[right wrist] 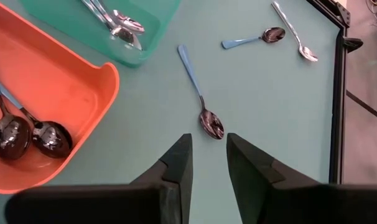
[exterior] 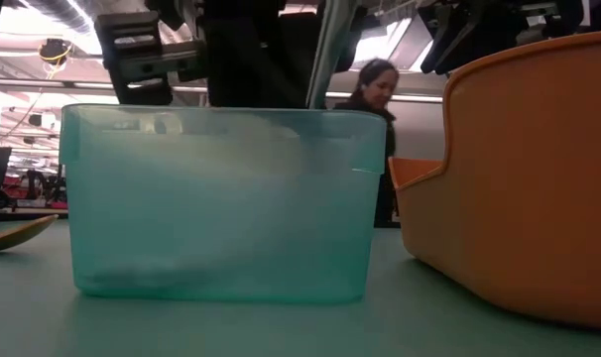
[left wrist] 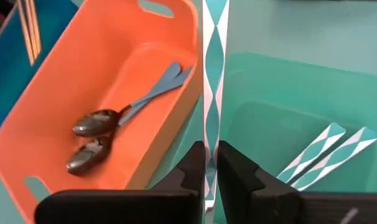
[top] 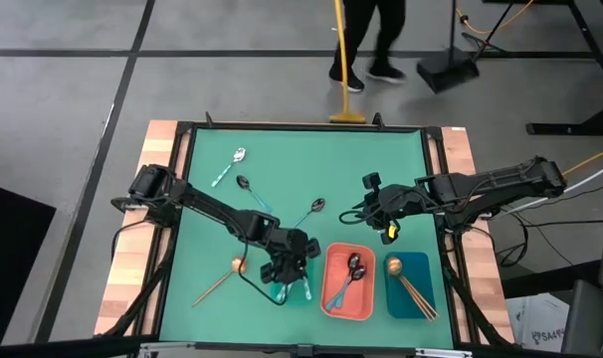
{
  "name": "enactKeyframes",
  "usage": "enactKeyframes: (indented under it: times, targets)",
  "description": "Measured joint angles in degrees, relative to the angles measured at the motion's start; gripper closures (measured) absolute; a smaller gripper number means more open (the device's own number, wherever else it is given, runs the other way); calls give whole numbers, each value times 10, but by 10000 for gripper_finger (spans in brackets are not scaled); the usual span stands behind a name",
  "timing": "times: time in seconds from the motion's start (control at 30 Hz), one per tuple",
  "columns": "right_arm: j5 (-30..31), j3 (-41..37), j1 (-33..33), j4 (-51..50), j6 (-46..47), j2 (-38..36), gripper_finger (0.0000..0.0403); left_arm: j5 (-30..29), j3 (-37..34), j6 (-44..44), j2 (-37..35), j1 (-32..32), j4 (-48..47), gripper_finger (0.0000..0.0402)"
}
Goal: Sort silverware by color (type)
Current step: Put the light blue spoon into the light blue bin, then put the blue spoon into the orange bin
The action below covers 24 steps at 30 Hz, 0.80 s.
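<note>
My left gripper [left wrist: 210, 155] hangs over the teal tray [left wrist: 288, 93], shut on a spoon with a teal-and-white handle [left wrist: 213, 68]; its bowl is hidden. Two like handles [left wrist: 328, 155] lie in that tray. The coral tray [left wrist: 114, 62] holds two dark spoons [left wrist: 95, 134]. The dark blue tray [top: 413, 288] holds gold spoons. Loose on the mat lie a silver spoon [top: 230, 167], two dark spoons [top: 252, 191] [right wrist: 201, 99] and a gold spoon [top: 222, 278]. My right gripper [right wrist: 208, 149] stands open above the mat, just short of a dark spoon's bowl. My left gripper pinches the teal-and-white handle [left wrist: 211, 140] between its two fingers, which lie across it. The gripper slants down from the table's left. The spoon is lifted clear; its handle runs on past the fingertips, between the coral tray and the teal tray.
The three trays stand side by side near the table's front edge: teal, coral [top: 348, 281], dark blue. In the low view the teal tray [exterior: 216, 208] and the coral tray [exterior: 519, 188] fill the foreground. A person [top: 366, 40] with a broom stands beyond the far edge.
</note>
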Motion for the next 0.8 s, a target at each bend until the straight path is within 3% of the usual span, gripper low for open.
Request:
enactKeyframes:
  times: [0.37,0.8]
  targets:
    - [0,0,0,0,0,0,315,-2,0,-35,-1,0,3,348]
    - [0,0,0,0,0,0,315,-2,0,-35,-1,-1,3,357]
